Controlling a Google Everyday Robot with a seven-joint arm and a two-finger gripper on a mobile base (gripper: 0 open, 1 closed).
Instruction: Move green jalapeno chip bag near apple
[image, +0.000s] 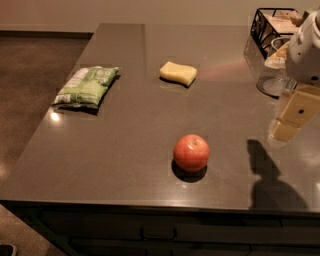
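The green jalapeno chip bag (88, 86) lies flat near the left edge of the dark grey counter (135, 145). It is light green with white patches. The apple (191, 152), round and red-orange, sits near the front middle of the counter, far to the right of the bag. My gripper (287, 127) hangs at the right edge of the view, above the counter, to the right of the apple and far from the bag. It holds nothing that I can see. Its shadow falls on the counter below it.
A pale yellow sponge (178, 73) lies at the back middle. A black wire basket (272, 27) with items and a clear glass container (272, 75) stand at the back right. The counter's front edge runs just below the apple; floor lies to the left.
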